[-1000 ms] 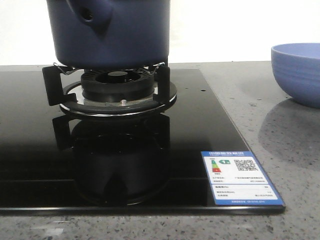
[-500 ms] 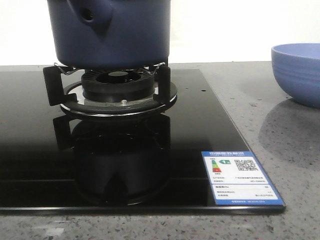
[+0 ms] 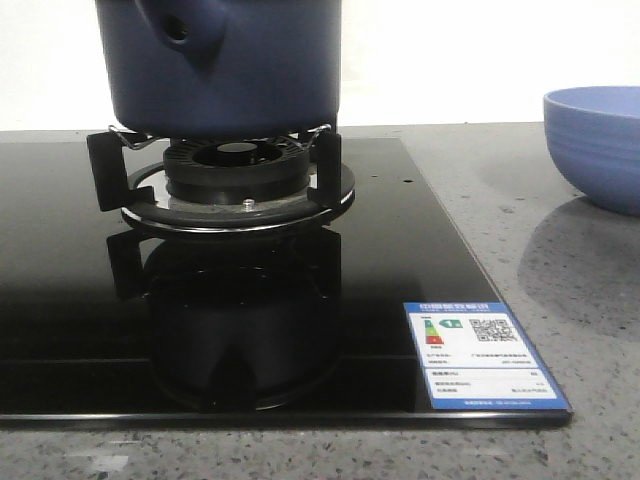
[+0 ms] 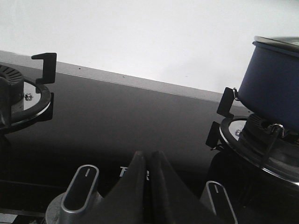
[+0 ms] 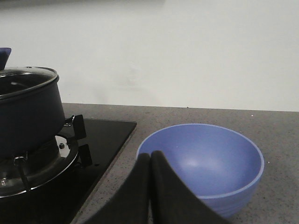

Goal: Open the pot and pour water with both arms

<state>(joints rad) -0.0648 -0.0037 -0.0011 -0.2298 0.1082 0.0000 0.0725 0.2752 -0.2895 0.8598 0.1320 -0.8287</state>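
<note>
Nothing's moved since a sec ago: pot (image 3: 225, 65) lidded on burner, w/ both claws (image 4: 148, 161) (image 5: 150, 163) shut, empty (bowl (image 5: 201, 163) right).

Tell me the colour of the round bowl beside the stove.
Light blue round bowl, plain inside; clearest in the right wrist view.

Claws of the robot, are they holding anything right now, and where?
No. Both the left claw and the right claw are shut on nothing, away from the pot.
</note>
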